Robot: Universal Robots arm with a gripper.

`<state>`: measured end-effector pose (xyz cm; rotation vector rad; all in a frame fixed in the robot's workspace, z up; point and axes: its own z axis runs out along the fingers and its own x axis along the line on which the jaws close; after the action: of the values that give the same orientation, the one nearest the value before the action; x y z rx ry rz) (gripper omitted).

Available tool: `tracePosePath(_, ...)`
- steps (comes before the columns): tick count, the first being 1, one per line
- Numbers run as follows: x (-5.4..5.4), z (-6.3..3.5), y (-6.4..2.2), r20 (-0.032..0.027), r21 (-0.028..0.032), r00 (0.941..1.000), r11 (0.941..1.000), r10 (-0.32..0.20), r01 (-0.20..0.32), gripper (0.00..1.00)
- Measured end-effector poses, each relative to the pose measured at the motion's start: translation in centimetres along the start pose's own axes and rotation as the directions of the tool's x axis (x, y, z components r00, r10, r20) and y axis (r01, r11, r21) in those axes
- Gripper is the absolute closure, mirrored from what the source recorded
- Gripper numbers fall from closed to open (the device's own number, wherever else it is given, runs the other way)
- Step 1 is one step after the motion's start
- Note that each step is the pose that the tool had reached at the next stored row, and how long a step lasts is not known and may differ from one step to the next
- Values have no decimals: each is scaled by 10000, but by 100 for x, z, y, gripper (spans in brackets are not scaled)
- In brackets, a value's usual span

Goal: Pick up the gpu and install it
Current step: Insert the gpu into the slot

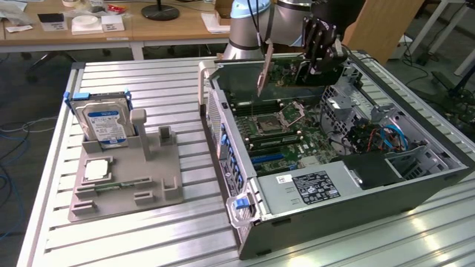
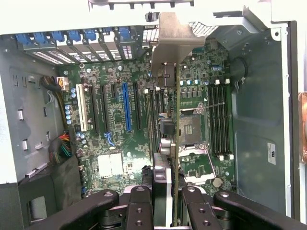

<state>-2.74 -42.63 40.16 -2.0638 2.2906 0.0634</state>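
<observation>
The jaws, partly closed, grip the gpu [image 1: 290, 77] [image 2: 176, 110] on edge above the open computer case [image 1: 356, 207]. Labels on the hard drive [image 1: 104, 123] and power supply [image 1: 286, 197] cannot be read.

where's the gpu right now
The gpu is held edge-on in the jaws, above the motherboard inside the open case, toward the case's far end in the exterior view.
</observation>
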Motion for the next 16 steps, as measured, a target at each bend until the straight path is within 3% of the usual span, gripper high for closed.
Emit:
tracePosePath(5, 5, 29, 0, 8, -57, 9973, 9973, -733, 733, 72)
tracePosePath(16, 178, 203, -15, 7, -75, 9969, 9969, -784, 784, 72)
